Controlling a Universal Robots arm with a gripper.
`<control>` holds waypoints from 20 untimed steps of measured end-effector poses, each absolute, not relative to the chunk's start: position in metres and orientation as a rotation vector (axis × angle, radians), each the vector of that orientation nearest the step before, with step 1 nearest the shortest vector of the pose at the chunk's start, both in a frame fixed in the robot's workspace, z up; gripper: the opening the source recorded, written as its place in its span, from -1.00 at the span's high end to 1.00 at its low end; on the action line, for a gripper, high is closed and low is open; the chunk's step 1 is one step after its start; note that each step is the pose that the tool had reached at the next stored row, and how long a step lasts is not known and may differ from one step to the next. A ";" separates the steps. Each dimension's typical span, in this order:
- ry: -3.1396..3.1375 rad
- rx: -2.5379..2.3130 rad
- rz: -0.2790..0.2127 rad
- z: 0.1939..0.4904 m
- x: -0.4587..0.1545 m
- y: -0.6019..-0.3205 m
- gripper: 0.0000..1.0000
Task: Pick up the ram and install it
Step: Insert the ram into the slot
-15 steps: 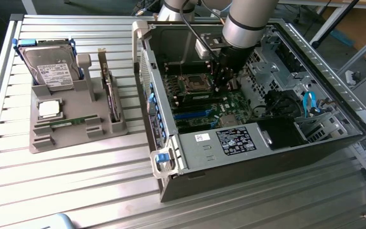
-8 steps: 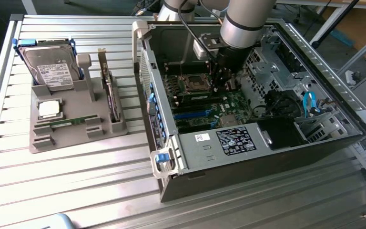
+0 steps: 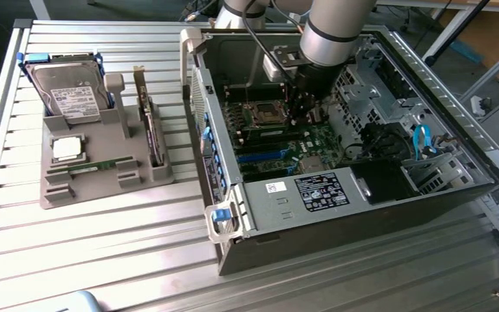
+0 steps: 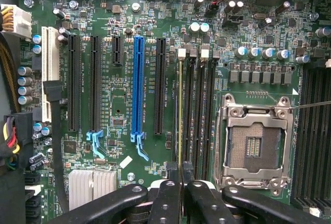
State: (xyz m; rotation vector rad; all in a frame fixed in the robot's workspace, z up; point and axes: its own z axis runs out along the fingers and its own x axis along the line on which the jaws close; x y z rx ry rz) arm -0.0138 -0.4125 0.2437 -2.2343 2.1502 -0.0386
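gripper (image 4: 183,177) was closed on the thin edge of the ram (image 4: 180,110), which was held along the memory slots (image 4: 199,115) beside the processor socket (image 4: 253,141) inside the computer case (image 3: 258,201). pick-up was complete; seating appeared unfinished, though latching could not be confirmed. a second stick (image 3: 89,167) was left on the tray (image 3: 59,197).

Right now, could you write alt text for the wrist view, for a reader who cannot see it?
The gripper holds the ram edge-on, lined up with the memory slots of a green motherboard, beside the empty processor socket.
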 end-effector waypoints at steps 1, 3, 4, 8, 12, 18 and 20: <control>2.151 -2.234 -0.039 0.244 -0.014 -0.412 0.76; 2.151 -2.234 -0.039 0.244 -0.014 -0.412 0.76; 2.151 -2.233 -0.039 0.244 -0.014 -0.412 0.76; 2.157 -2.228 -0.039 0.244 -0.015 -0.412 0.76; 2.162 -2.224 -0.039 0.244 -0.016 -0.412 0.76; 2.184 -2.202 -0.040 0.244 -0.016 -0.412 0.76; 2.184 -2.202 -0.040 0.244 -0.016 -0.412 0.76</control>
